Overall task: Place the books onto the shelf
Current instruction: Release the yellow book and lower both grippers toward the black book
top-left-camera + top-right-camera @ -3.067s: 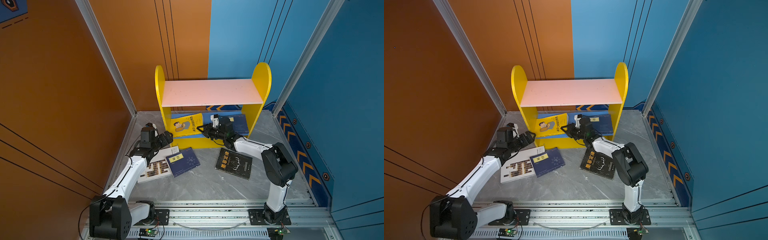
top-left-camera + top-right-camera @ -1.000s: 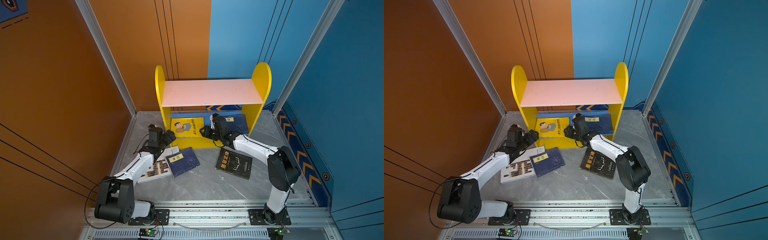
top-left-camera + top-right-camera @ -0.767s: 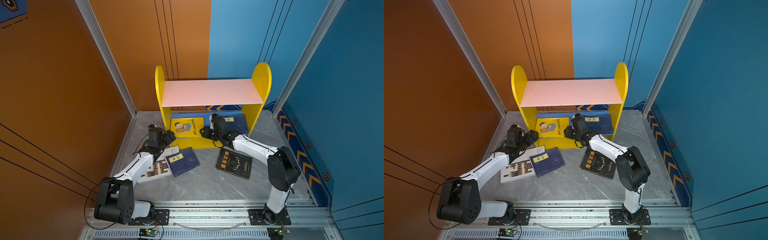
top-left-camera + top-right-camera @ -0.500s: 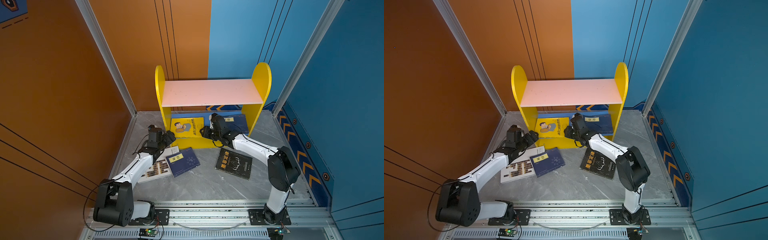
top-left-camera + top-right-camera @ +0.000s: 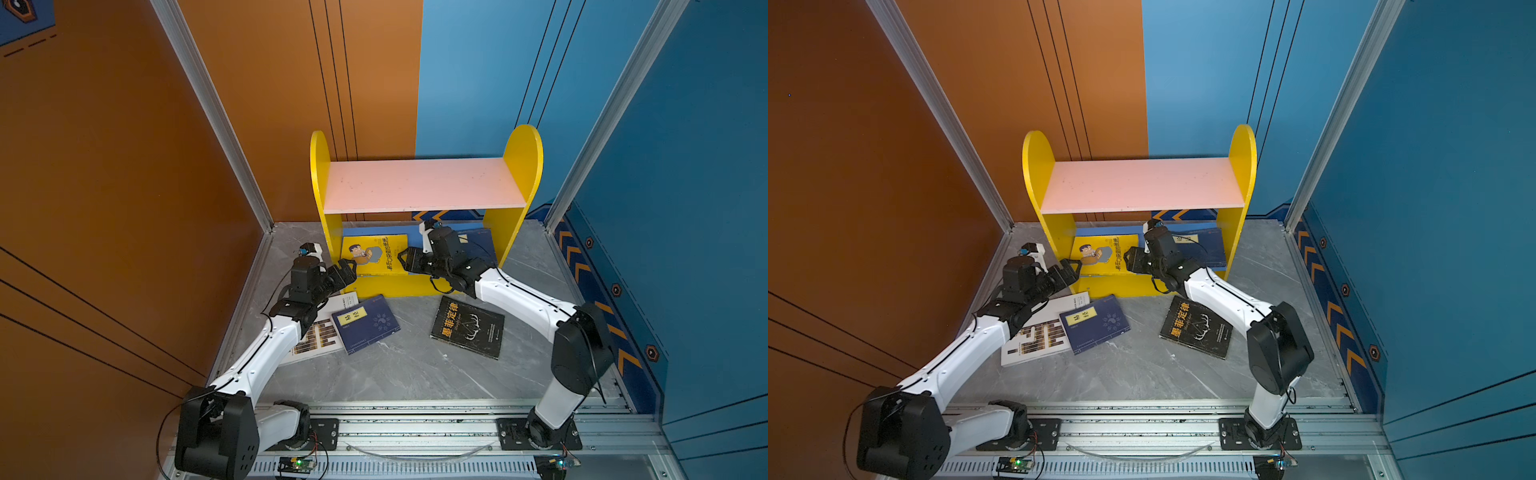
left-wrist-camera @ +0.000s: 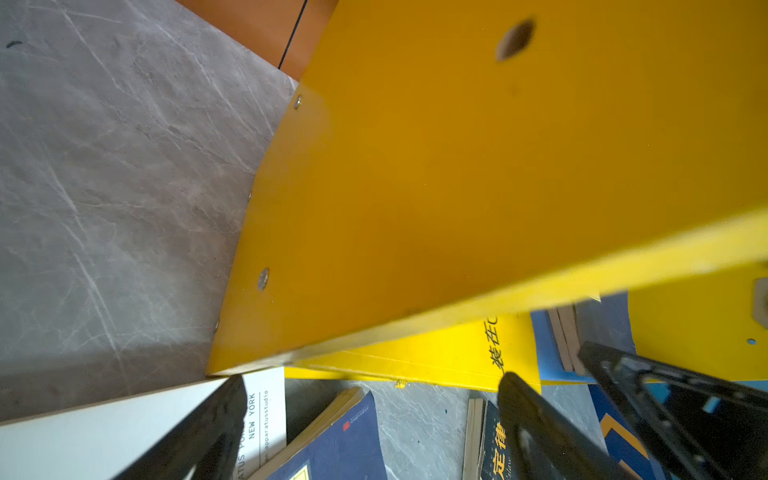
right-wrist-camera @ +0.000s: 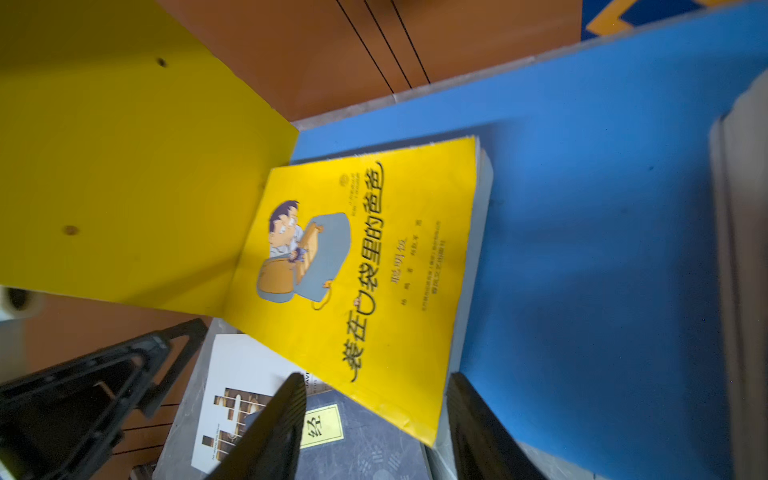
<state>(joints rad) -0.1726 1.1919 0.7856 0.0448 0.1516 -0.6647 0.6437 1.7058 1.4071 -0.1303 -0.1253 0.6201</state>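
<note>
Releasing the yellow book (image 5: 374,255) onto the shelf (image 5: 419,187) seems the step — both arms' jaws spread — and next needs the navy book (image 5: 365,324) pinched off the surface (image 5: 415,365).

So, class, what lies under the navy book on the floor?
The white book lies partly under the navy book. The white book's covered corner and the floor beneath both are hidden.

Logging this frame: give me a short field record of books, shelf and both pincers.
on blue lower board: yellow book, shelf navy book, both flat
pink upper board: no books
on floor: white book, floor navy book overlapping it, black book apart
left pincer: open, beside the yellow side panel
right pincer: open, at the yellow book's front corner, not gripping
</note>
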